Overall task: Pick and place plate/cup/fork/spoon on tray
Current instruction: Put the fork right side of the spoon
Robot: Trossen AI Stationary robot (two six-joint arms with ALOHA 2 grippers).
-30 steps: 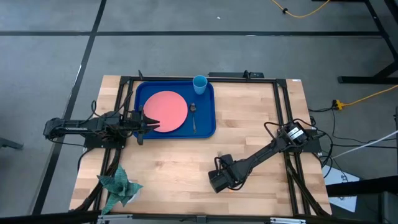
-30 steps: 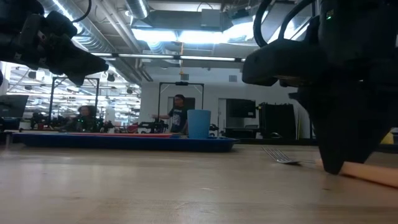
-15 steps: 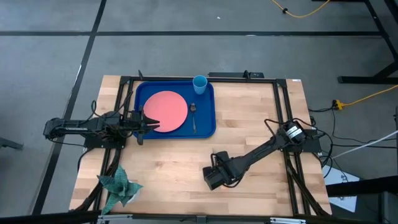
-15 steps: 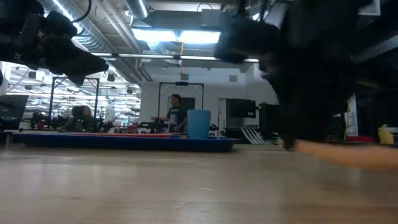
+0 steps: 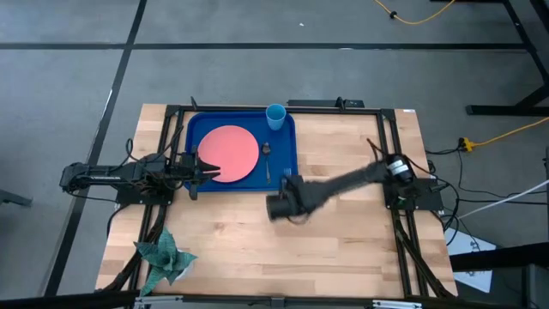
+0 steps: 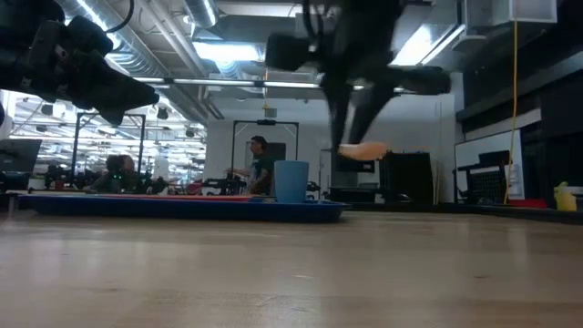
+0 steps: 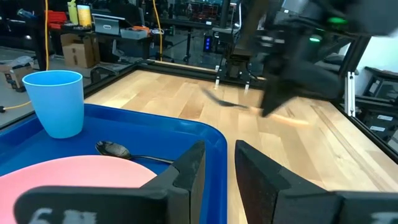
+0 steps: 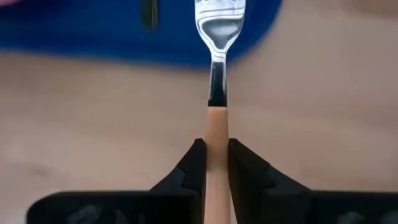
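Observation:
The salmon-pink plate (image 5: 230,153), the dark spoon (image 5: 267,161) and the light-blue cup (image 5: 275,115) sit on the dark-blue tray (image 5: 292,142). The cup stands in the tray's far right corner and the spoon lies right of the plate. My right gripper (image 5: 287,183) is near the tray's near right corner, above the table. It is shut on the fork (image 8: 217,74), whose silver tines (image 8: 219,18) point toward the tray. My left gripper (image 5: 202,167) is open and empty above the tray's left part, by the plate's left rim. My right gripper pinches the fork's tan handle (image 8: 215,124) between its two fingers. The fingers lie along the handle, which runs back between them, and the tines stick out in front. The fork is lifted clear of the table; its handle (image 6: 364,150) shows well above the tabletop.
A green folded-paper figure (image 5: 163,255) sits at the table's near left corner. Black frame rails (image 5: 390,163) run along the table's left, right and far sides. Bare wood (image 5: 343,249) lies right of and nearer than the tray.
My right gripper has lifted the fork off the table at the near right. It has carried the fork up and toward the far left, to the tray's near right corner. The fork is now clear of the tabletop.

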